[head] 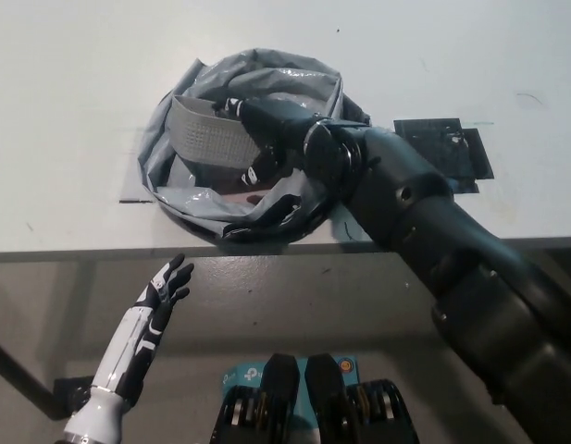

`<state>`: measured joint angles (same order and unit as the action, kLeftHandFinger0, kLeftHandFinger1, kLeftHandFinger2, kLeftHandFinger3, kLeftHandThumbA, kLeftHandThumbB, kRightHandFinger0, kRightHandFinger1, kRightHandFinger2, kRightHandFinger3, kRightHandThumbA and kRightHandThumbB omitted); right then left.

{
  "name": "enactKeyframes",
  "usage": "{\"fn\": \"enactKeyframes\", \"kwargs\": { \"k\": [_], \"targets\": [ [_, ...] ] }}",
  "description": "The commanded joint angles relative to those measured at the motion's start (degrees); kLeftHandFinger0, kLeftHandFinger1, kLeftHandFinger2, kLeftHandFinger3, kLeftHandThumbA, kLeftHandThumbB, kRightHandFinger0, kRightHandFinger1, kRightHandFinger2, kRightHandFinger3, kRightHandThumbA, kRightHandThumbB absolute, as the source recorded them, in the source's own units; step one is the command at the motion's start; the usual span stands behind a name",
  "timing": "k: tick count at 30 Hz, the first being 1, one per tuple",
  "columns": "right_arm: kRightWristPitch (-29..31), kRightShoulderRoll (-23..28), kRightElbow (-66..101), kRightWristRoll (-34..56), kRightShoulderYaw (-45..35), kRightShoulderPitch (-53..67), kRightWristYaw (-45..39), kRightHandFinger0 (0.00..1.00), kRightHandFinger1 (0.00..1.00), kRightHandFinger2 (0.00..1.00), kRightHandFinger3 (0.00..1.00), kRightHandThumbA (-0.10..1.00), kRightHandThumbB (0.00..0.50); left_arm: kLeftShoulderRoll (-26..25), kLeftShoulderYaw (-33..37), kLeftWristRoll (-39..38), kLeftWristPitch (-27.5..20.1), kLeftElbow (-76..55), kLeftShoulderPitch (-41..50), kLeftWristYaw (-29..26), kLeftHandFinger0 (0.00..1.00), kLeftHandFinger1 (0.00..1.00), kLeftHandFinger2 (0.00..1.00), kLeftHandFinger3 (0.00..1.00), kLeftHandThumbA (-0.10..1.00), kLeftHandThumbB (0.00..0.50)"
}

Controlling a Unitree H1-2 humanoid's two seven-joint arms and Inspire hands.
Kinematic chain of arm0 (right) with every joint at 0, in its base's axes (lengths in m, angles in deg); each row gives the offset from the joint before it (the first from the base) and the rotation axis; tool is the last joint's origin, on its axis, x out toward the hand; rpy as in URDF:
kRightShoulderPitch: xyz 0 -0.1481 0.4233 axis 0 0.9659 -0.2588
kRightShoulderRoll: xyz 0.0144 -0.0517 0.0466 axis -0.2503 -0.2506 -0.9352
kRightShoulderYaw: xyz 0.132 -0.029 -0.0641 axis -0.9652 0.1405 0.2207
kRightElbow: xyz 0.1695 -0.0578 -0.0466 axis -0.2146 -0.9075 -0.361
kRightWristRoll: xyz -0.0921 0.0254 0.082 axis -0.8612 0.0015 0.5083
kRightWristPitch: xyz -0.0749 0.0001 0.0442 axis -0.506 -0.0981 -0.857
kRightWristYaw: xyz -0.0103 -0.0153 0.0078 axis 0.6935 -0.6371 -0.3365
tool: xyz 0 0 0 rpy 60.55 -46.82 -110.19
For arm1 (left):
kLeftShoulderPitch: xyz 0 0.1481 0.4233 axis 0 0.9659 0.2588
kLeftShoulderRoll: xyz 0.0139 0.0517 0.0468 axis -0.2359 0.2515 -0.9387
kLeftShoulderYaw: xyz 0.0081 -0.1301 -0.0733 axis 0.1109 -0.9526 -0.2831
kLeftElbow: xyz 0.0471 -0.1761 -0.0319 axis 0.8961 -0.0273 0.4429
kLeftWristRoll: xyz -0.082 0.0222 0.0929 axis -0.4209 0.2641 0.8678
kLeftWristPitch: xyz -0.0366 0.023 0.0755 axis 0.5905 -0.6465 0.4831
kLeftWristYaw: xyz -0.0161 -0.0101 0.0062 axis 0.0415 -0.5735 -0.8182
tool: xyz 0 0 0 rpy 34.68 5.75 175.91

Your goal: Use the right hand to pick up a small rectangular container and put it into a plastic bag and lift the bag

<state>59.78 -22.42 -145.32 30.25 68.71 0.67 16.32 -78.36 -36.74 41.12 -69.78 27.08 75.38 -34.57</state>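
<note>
Container (206,137) in right hand (266,139) (over bag (188,199))

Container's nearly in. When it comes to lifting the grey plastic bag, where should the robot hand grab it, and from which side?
Take the plastic bag by its rolled rim, probably the near, table-edge part where the film bunches into a thick fold. Come from above and from the robot's right, since the right robot hand is already over the mouth, shut on the container. The left robot hand is held open on the near side of the table edge.
</note>
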Motion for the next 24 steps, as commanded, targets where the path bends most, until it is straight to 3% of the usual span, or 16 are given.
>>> {"fn": "enactKeyframes", "kwargs": {
  "k": [1, 10, 13, 16, 18, 24],
  "targets": [
    [-0.9, 0.5, 2.7, -0.4, 0.2, -5.7, -4.1, 1.00, 1.00, 1.00, 1.00, 0.88, 0.500, -1.0, 0.1, -0.1, -1.6, -0.7, -1.1, 0.8, 1.00, 1.00, 1.00, 1.00, 0.98, 0.242],
    [-2.6, 2.5, 10.5, 2.0, -2.4, -8.4, -8.8, 1.00, 1.00, 1.00, 1.00, 0.90, 0.500, -1.1, 0.0, 0.0, -1.4, -1.0, -1.7, 0.9, 1.00, 1.00, 1.00, 1.00, 0.98, 0.240],
    [-4.2, 4.8, 19.8, 7.1, -8.2, -11.1, -11.8, 1.00, 1.00, 1.00, 1.00, 0.96, 0.500, -1.1, 0.0, -0.1, -1.2, -0.9, -2.1, 0.9, 1.00, 1.00, 1.00, 1.00, 0.98, 0.245],
    [-4.6, 5.8, 23.8, 13.1, -13.7, -13.5, -14.8, 1.00, 1.00, 1.00, 1.00, 0.92, 0.500, -1.0, 0.0, 0.1, -1.3, -1.0, -2.1, 0.7, 1.00, 1.00, 1.00, 1.00, 0.98, 0.244],
    [-8.4, 6.7, 28.3, 16.1, -17.3, -14.3, -17.4, 1.00, 1.00, 1.00, 1.00, 0.91, 0.500, -1.0, -0.1, 0.1, -1.2, -1.0, -2.1, 0.7, 1.00, 1.00, 1.00, 1.00, 0.98, 0.242],
    [-11.1, 9.3, 33.9, 16.9, -21.4, -13.2, -16.9, 1.00, 1.00, 1.00, 1.00, 0.91, 0.500, -1.3, 0.1, 0.3, -1.7, -0.8, -2.1, 0.9, 1.00, 1.00, 1.00, 1.00, 0.99, 0.239]
  ]
}}
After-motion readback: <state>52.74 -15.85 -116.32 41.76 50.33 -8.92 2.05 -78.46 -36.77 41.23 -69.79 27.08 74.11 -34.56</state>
